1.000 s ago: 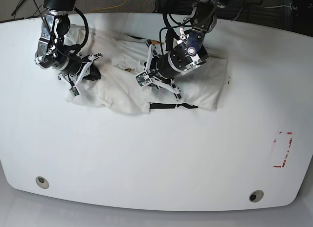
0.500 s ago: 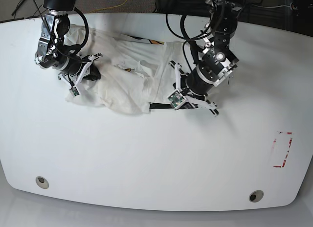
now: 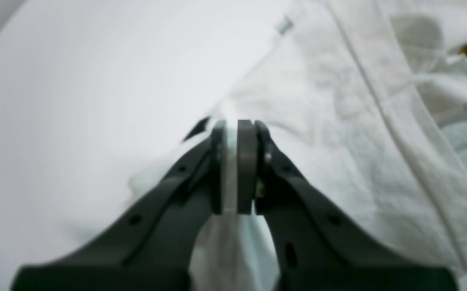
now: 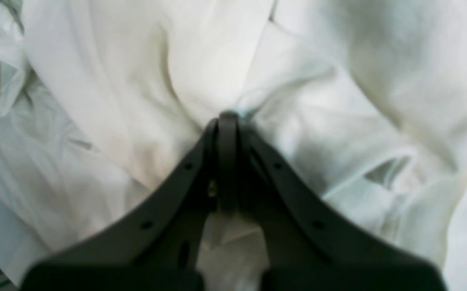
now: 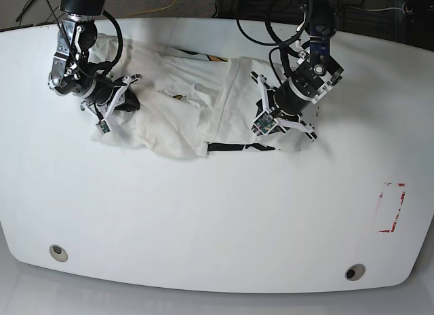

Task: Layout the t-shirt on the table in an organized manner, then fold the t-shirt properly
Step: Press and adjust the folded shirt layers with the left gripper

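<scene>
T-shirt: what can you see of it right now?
The t-shirt is off-white, soft-looking cloth lying unevenly across the table's far part. Its left side in the base view is bunched and wrinkled; the right side lies flatter, with long creases. Black shows along the near edge, black and orange at the far edge. The right gripper presses into the bunched cloth; the left gripper is over the flatter part.
</scene>
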Controlling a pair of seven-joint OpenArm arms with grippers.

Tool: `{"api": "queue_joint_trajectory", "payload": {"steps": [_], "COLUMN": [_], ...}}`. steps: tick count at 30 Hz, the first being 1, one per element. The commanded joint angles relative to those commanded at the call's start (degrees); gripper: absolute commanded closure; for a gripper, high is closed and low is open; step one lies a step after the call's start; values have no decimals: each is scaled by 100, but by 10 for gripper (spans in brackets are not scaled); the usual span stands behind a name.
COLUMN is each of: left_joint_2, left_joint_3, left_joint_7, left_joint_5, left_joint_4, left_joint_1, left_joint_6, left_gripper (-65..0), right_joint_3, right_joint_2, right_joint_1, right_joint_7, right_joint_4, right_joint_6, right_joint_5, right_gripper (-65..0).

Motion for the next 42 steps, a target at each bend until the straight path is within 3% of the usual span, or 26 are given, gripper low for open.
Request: {"api": "queue_joint_trajectory", "payload": {"steps": [3, 10, 17, 23, 28, 35, 42], "left_joint_2": [-105, -510, -756, -668, -475, -62, 0], "left_joint_3": [0, 0, -9, -176, -202, -158, 308], "left_joint_7": [-26, -589, -862, -870, -862, -853, -651], "left_joint_5": [-9, -35, -53, -185, -475, -475, -466], "left_joint_4": [-422, -1433, -1837, -1503, -967, -545, -527], "left_joint_1": [-26, -290, -369, -387, -387, -387, -413], "left_joint_6": [0, 0, 13, 0, 0, 0, 0], "left_gripper": [-27, -27, -27, -27, -27, -29, -29], "right_joint_3": [0, 0, 0, 0, 0, 0, 0], "right_joint_2": [0, 0, 0, 0, 0, 0, 0], "right_joint_1": [0, 0, -26, -26, -26, -26, -18], "right_joint_7": [0, 0, 0, 0, 0, 0, 0], "right_joint_4": [0, 0, 9, 9, 9, 9, 9], "right_joint_6": [0, 0, 0, 0, 0, 0, 0], "right_joint_5": [0, 0, 0, 0, 0, 0, 0], "right_gripper": [-1, -1, -1, -1, -1, -1, -1]}}
